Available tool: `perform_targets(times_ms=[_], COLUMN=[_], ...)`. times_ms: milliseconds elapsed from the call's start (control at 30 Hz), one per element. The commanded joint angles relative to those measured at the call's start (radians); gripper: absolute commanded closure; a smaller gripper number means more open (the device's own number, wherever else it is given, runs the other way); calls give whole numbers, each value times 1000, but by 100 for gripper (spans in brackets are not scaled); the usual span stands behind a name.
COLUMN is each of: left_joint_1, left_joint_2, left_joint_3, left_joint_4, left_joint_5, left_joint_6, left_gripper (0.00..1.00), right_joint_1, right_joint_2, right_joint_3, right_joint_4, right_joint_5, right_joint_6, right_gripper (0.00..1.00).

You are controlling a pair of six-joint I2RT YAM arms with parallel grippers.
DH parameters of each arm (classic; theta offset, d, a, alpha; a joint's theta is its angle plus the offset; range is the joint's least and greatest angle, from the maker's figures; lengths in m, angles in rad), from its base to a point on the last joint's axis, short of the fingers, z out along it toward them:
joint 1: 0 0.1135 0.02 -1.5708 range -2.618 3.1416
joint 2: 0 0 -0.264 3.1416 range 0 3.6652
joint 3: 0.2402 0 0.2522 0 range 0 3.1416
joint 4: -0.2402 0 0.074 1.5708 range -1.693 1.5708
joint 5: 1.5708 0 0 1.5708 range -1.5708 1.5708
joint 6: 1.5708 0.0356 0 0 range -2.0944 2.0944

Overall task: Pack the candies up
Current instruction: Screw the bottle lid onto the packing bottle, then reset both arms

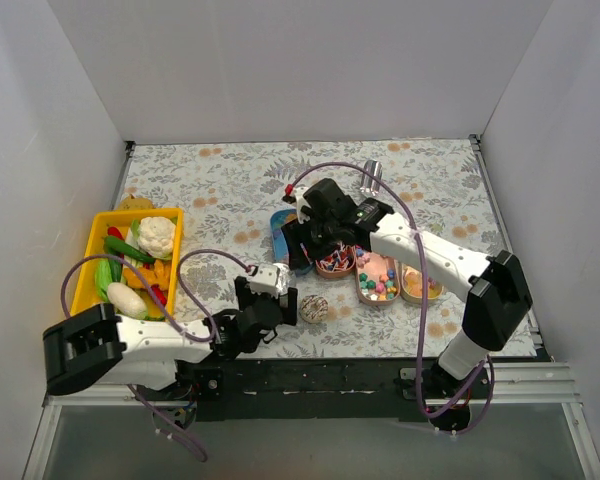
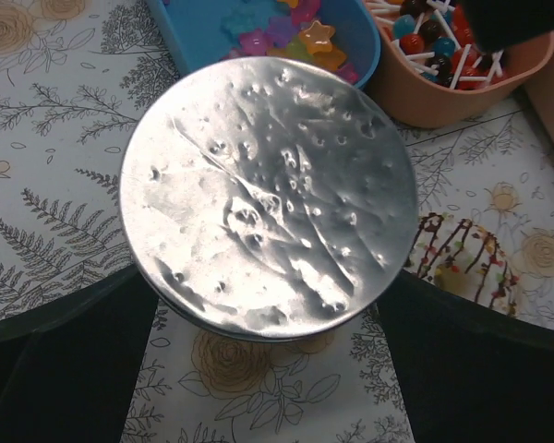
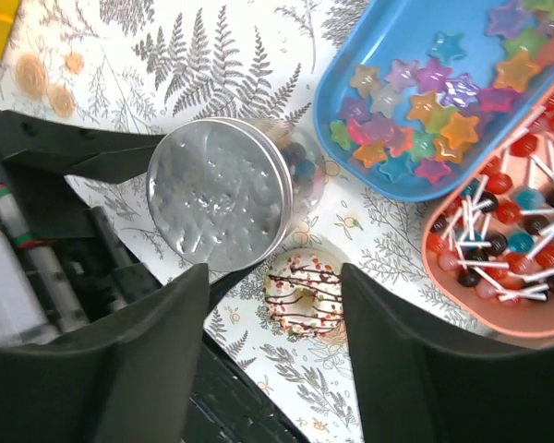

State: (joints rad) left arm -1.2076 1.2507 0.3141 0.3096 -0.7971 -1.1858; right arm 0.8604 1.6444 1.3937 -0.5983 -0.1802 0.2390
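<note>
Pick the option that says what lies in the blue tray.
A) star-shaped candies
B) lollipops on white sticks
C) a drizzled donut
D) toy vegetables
A: in the right wrist view the blue tray holds translucent star-shaped candies in many colours, while the lollipops fill the salmon tray beside it.

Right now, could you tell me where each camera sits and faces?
Top external: overhead and behind, facing down at the table; left arm, right arm show.
Left wrist: on left arm, facing down at the lid; own fingers show.
Right wrist: on right arm, facing down at the donut; own fingers show.
Wrist views share lid, donut, blue tray.
</note>
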Motion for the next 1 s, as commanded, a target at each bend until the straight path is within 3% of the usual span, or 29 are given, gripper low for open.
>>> perform_targets(times_ms=[0, 200, 400, 433, 467, 633, 800, 833, 967], left_joint_1=[-1, -4, 6, 20, 45, 327, 587, 615, 737], left_joint_2=[-203, -439, -421, -406, -401, -369, -199, -180, -125], left_joint_3=[28, 65, 281, 308, 357, 445, 562, 580, 582], left_joint_4=[-189, -376, -636, -653, -655, -600, -606, -598, -538], left_joint_5=[64, 116, 4, 13, 107, 367, 593, 663, 727], left_joint_6=[12, -6, -12, -14, 23, 87, 135, 137, 134], left_gripper=[2, 2, 2, 2, 2, 2, 2, 2, 2], right_joint_1=[-15, -18, -50, -70, -81, -171, -222, -228, -245], right_joint_2=[-86, -165, -262, -276, -306, -417, -480, -485, -523], right_joint_3=[18, -42, -116, -152, -172, -306, -346, -349, -384], right_joint_4=[-21, -6, -20, -23, -21, 34, -4, -11, -46], right_joint_5=[50, 122, 316, 340, 363, 446, 494, 505, 591], right_joint_6=[60, 75, 164, 187, 195, 217, 270, 275, 299], right_gripper=[30, 14, 12, 12, 12, 12, 11, 11, 11])
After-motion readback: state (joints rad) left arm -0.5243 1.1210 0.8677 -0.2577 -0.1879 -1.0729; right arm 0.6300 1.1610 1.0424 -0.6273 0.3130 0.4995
